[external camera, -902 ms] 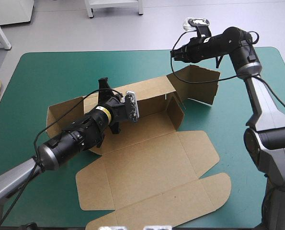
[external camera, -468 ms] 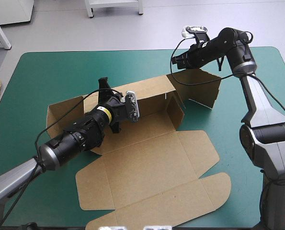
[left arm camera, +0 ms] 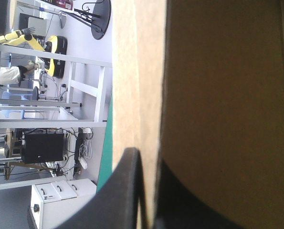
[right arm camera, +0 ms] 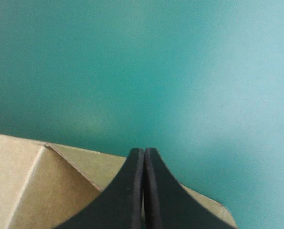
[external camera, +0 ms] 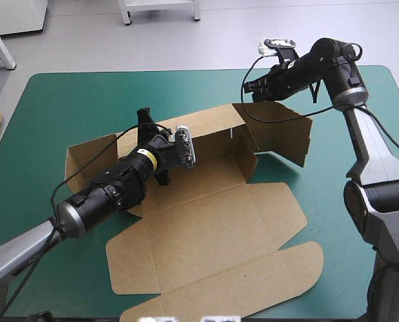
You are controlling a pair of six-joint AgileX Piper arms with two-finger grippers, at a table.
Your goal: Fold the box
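Swinging further in than before, the box (external camera: 206, 228) flap is nearing tucking under the right gripper (right arm camera: 144, 151), jaws closed empty; left gripper (left arm camera: 149, 162) is clamping its wall.

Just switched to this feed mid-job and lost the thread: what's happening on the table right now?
Both arms are working on the brown box, a cut sheet lying mostly flat on the teal-green table. The left gripper is shut on the raised back wall, holding it upright. The right gripper, shut, sits at the top edge of the end flap at the box's right, which stands up too. The lid panels nearest the camera lie flat.
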